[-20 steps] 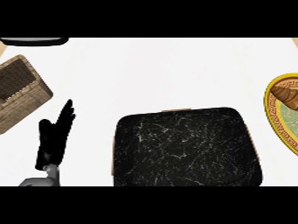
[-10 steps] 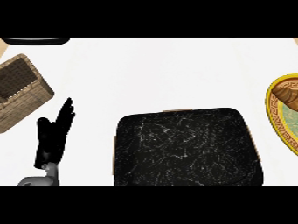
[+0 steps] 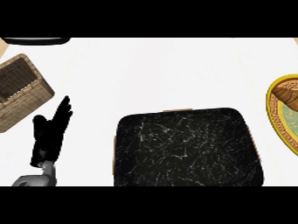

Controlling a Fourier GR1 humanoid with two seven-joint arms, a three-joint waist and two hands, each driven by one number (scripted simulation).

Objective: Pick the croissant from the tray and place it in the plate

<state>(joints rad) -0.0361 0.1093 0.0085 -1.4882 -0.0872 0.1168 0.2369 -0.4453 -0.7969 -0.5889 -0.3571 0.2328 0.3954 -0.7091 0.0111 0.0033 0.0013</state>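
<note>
The brown croissant (image 3: pixel 295 97) lies on the yellow-rimmed plate (image 3: pixel 281 131) at the right edge of the head view, partly cut off by the frame. The black marbled tray (image 3: pixel 186 148) sits at the lower centre with nothing on it. My left hand (image 3: pixel 50 138) rests open at the lower left, fingers straight and pointing up, to the left of the tray and apart from it. My right hand does not show.
A woven wicker basket (image 3: pixel 12 94) stands at the left edge, just above the left hand. A dark object (image 3: pixel 35 40) peeks in at the top left. The white counter (image 3: pixel 164 74) stretches between basket, tray and plate.
</note>
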